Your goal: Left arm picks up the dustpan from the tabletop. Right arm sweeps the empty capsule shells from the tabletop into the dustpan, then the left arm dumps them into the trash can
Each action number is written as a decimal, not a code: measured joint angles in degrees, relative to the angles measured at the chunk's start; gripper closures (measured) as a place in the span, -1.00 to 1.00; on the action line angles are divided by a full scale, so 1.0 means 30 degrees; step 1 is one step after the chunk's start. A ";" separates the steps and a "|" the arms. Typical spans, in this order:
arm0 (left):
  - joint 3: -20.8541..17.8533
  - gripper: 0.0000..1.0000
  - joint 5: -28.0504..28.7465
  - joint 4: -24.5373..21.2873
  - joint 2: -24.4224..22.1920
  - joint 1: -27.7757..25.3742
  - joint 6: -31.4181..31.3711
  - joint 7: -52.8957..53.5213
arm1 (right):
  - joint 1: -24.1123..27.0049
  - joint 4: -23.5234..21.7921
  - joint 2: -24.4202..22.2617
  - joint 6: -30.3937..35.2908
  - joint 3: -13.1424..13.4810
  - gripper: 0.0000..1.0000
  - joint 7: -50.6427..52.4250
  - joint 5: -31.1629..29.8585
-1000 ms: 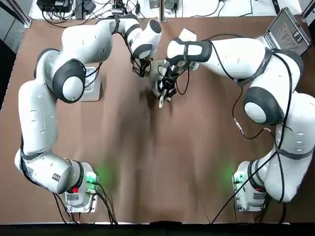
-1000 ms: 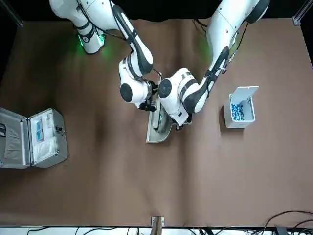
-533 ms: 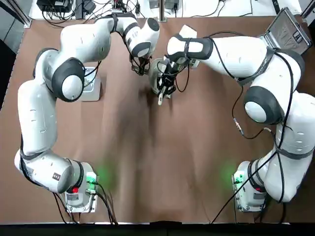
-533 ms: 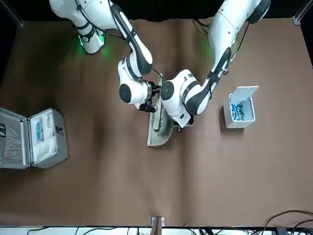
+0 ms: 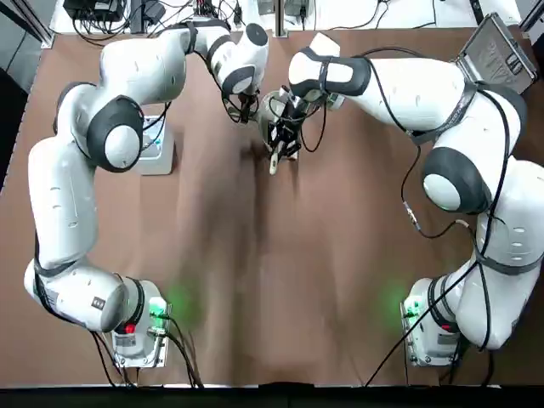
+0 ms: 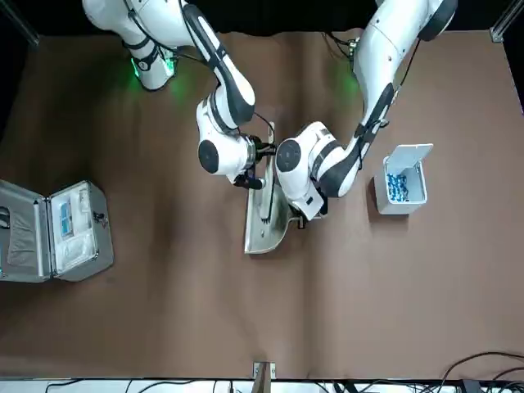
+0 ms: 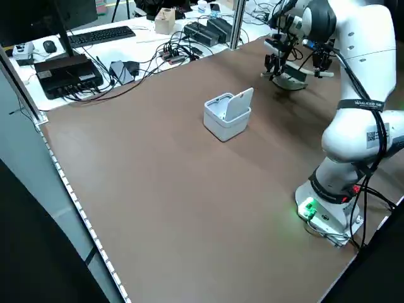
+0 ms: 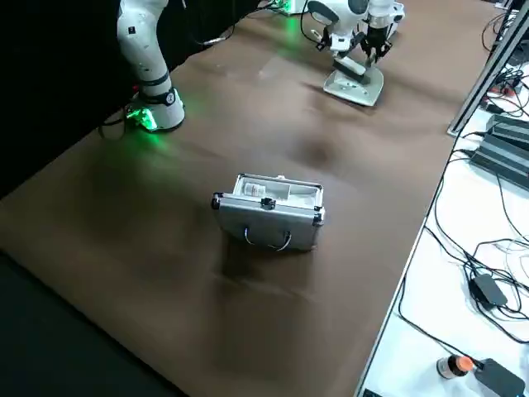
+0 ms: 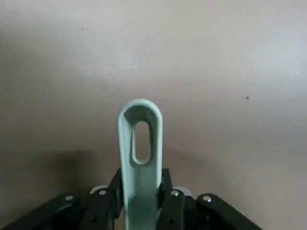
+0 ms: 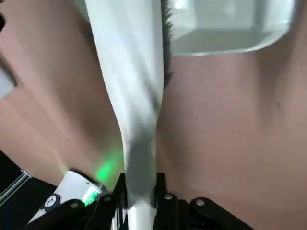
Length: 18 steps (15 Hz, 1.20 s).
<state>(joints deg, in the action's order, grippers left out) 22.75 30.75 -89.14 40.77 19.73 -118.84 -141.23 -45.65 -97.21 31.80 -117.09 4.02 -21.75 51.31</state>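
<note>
Grips dustpan by handle w/ L gripper, now a bit farther from robot, well apart from trash can. Grips brush beside it w/ R gripper. Prob. means near dumping; can't see shells.

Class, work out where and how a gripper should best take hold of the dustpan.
Grip the dustpan by its slim, straight handle, coming from the side opposite the broad scoop; fingers on both long edges should hold well, as the left gripper shows.

The dustpan is pale green, the tabletop brown with faint darker streaks
</note>
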 joint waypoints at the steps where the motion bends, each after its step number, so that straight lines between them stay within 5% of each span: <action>1: 0.0026 0.34 -0.0311 0.0003 0.0000 -0.0080 -0.0131 0.0303 | -0.0001 0.0205 -0.0001 0.0221 -0.0008 0.46 -0.0007 0.0000; 9: 0.0283 0.34 -0.2274 0.0207 0.0001 -0.1110 -0.0256 0.2703 | 0.0090 0.1260 -0.0001 0.1962 0.0168 0.46 -0.0019 -0.1097; 18: 0.2775 0.34 -0.2436 0.0339 -0.0060 -0.4210 -0.0241 0.4325 | 0.0417 0.2574 -0.0680 0.2731 0.0377 0.46 -0.2250 -0.3441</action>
<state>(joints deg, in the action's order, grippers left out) 31.08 23.44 -88.12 40.59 7.10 -119.56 -128.25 -44.40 -89.48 29.76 -108.89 5.15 -28.50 40.99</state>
